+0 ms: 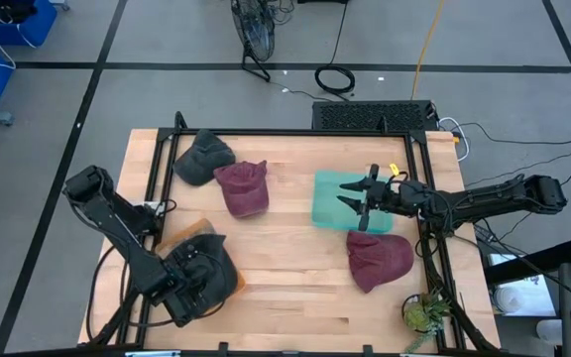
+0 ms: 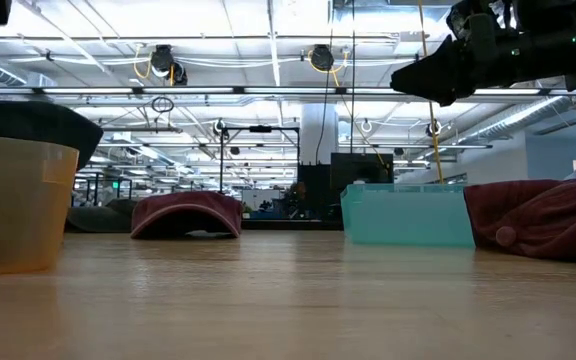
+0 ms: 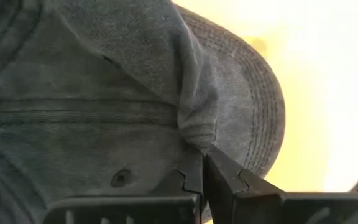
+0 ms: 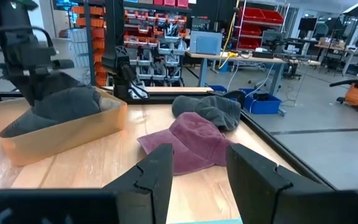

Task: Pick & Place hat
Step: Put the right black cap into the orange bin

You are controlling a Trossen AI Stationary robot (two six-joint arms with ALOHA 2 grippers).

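I am counting four hats on and over my table. Two are sitting as dark red ones — one (image 1: 243, 187) toward the far left, one (image 1: 378, 258) lying at the near right. Two are showing as dark grey: one (image 1: 204, 157) resting at the far left just beside the red one, one (image 3: 104, 93) sitting in the bin at the near left.

I am counting two bins — a tan one (image 1: 188, 233) at the near left and a teal one (image 1: 327, 200) toward the far right.

I am seeing one small potted plant (image 1: 424, 313) standing at the near right corner.
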